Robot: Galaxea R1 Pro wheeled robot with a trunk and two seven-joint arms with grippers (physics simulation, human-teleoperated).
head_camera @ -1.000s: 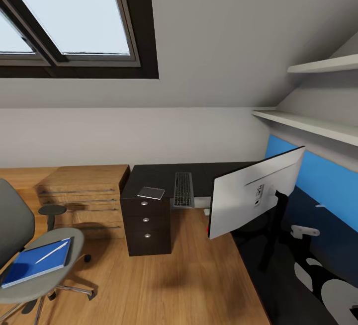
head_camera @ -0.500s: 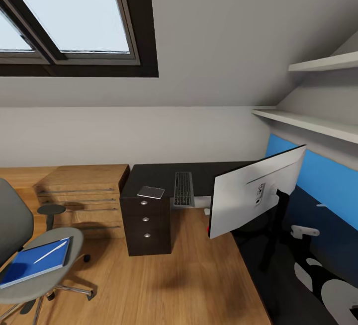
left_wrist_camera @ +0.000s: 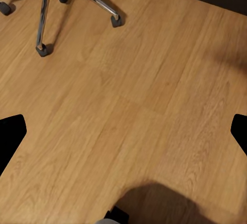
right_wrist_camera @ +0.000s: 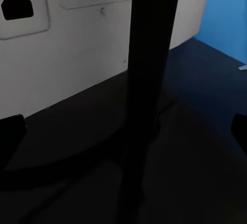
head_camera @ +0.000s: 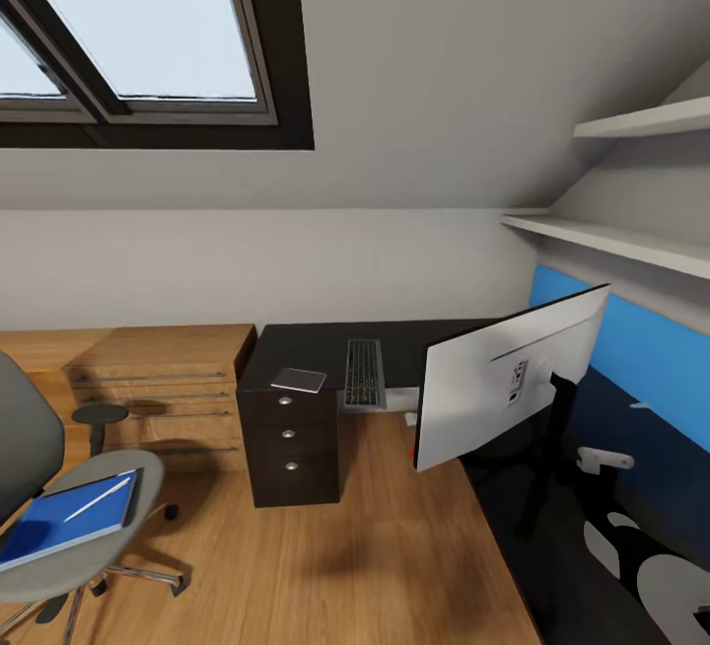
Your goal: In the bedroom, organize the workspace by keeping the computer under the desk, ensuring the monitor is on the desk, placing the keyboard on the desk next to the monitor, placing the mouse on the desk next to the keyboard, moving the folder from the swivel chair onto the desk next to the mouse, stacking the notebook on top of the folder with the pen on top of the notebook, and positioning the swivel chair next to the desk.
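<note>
Far left, near: swivel chair (head_camera: 69,527), grey seat and back, black armrest, chrome base on castors, standing on the light wood floor (head_camera: 375,566) well apart from the desk. On its seat lies the blue folder (head_camera: 64,522), flat, with the white pen (head_camera: 99,502) resting across its top.

Behind the chair, against the far wall: low light-wood cabinet (head_camera: 163,379).

Centre: desk (head_camera: 316,344), black-topped, with a dark three-drawer unit (head_camera: 289,438) carrying round silver knobs. On the top above the drawers lies a small flat square pad with a pale face, the notebook (head_camera: 299,381). Just beside it, to the right, the keyboard (head_camera: 363,375) lies lengthwise, running from far to near.

Right: monitor (head_camera: 508,389), pale back toward the viewer, tilted, on a black stand over the dark desk wing; blue back panel (head_camera: 641,349) behind it. Two white shelves (head_camera: 611,241) on the wall above. Skylight (head_camera: 138,34) upper left.

Left gripper (left_wrist_camera: 123,131): dark fingertips wide apart at the frame's edges, nothing between them, over bare floor near the chair's castors.

Right gripper (right_wrist_camera: 123,131): fingertips likewise spread wide, nothing grasped; the monitor's black stand and pale back lie ahead of it, contact cannot be told.
</note>
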